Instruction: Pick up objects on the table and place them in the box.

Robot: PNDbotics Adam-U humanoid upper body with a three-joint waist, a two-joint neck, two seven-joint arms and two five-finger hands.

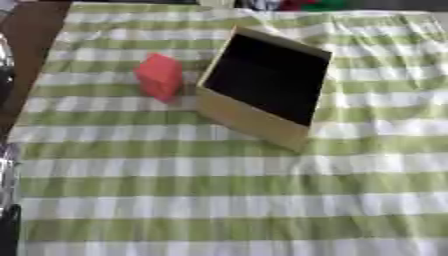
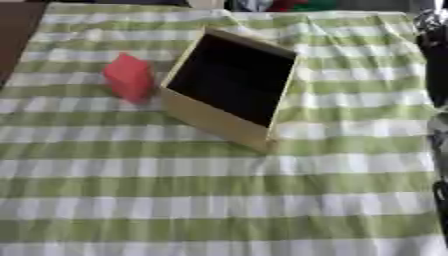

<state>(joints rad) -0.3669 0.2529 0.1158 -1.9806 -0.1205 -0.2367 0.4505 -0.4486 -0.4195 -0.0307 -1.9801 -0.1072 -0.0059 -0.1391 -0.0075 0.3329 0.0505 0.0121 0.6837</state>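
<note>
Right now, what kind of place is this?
Probably a staged tabletop test setup, not a real home: a green-and-white striped tablecloth, one open cardboard box and a single red block beside it.

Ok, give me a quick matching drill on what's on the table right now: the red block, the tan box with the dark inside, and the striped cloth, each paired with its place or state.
Things:
1. small red block
2. tan open-topped cardboard box with a dark inside
3. green-and-white striped tablecloth

Places or states:
A. spread over the table, under the other two
B. on the cloth just to the left of the box, not yet inside it
C. near the middle of the table, nothing visible inside

Pairs: 1-B, 2-C, 3-A
</note>
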